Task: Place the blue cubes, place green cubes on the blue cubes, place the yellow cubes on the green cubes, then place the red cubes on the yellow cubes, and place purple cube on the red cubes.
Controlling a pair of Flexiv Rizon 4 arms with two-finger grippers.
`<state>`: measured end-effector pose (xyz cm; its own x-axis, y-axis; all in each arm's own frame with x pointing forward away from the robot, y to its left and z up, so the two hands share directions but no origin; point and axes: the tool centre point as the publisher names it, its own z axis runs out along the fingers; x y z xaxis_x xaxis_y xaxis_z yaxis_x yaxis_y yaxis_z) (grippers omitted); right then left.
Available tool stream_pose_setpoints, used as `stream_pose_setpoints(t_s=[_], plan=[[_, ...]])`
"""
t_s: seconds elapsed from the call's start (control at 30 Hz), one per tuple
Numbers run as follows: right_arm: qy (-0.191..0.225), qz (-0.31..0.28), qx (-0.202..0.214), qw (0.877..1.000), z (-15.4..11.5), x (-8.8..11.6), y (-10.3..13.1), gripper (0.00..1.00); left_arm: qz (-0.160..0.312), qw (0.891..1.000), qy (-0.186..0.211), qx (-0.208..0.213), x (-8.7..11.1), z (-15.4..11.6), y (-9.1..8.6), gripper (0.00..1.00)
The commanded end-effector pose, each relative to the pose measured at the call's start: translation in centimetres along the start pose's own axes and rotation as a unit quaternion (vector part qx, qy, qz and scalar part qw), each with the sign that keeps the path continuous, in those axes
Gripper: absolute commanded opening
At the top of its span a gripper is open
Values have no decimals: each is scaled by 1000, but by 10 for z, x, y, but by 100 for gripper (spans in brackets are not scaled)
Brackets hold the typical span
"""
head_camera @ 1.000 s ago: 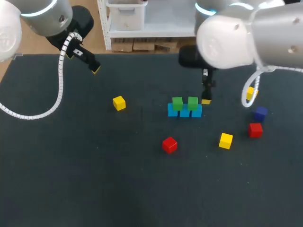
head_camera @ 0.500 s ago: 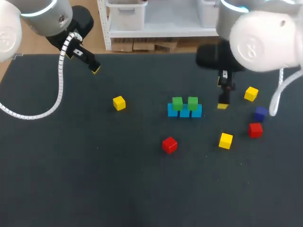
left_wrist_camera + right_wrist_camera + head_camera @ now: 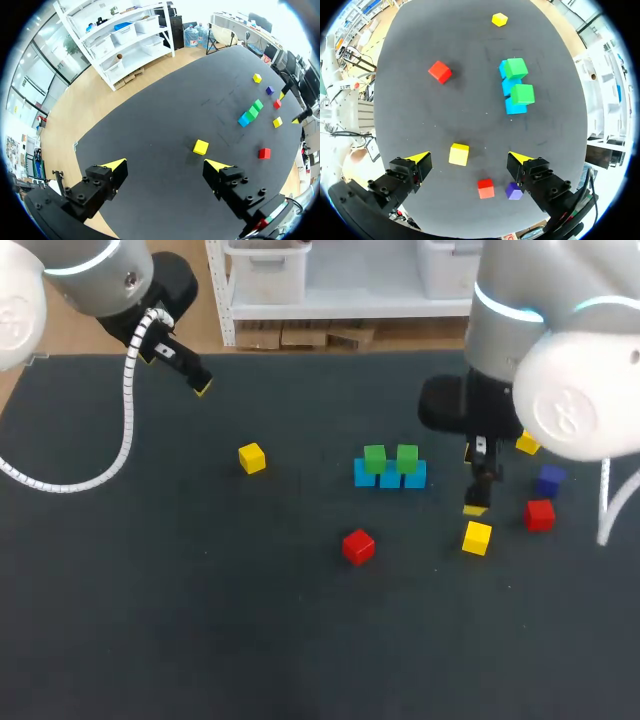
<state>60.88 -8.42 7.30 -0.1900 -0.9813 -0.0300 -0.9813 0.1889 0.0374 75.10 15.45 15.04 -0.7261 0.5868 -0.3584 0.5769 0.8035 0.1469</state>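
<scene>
The right arm (image 3: 570,410) cuts off a far yellow cube (image 3: 527,445) in the head view. The right tool (image 3: 469,157) is spread, over the near yellow cube (image 3: 459,154), right of two green cubes (image 3: 516,68) topping the blue cubes (image 3: 512,106). The left tool (image 3: 165,165) hangs spread, far left.

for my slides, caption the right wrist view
Open right gripper above a yellow cube; two green cubes sit on blue cubes ahead.

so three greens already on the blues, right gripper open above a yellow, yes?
Not three: the head view shows two green cubes on the blue cubes. The rest holds: the right gripper is open above a yellow cube.
</scene>
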Motion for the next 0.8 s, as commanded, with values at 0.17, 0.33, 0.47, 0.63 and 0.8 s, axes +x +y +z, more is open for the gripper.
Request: stream_pose_setpoints(t_s=[0.17,0.33,0.47,0.63,0.8], plan=[[-6,4,36,999,16,12,19,100,1,1000,0,2,-1,0,1,100],[-1,9,23,1000,28,20,28,100,1,1000,0,2,-1,0,1,100],[5,13,9,1000,42,23,31,100,1,1000,0,2,-1,0,1,100],[10,17,-1,1000,55,22,31,100,1,1000,0,2,-1,0,1,100],[10,20,-9,1000,64,20,28,100,1,1000,0,2,-1,0,1,100]])
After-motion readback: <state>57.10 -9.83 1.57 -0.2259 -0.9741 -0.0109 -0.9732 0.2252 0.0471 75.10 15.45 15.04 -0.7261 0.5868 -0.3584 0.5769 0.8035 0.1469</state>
